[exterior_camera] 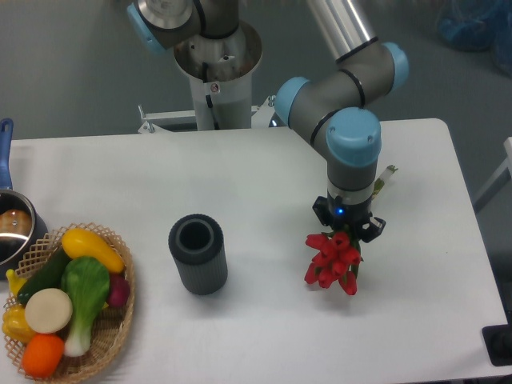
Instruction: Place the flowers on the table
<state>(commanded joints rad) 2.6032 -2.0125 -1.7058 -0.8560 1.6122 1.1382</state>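
The flowers [331, 260], a bunch of bright red tulips, hang low over the right part of the white table [264, 184], their heads close to or touching its surface. My gripper [346, 228] is shut on the bunch just above the red heads. Green stem ends [384, 178] stick out behind the wrist. The gripper points straight down, so its fingertips are partly hidden by the blooms.
A dark grey cylinder vase [198, 254] stands upright left of the flowers. A wicker basket [120, 316] of toy vegetables sits at the front left edge, with a pot [12, 228] behind it. The robot base [218, 68] rises beyond the far edge.
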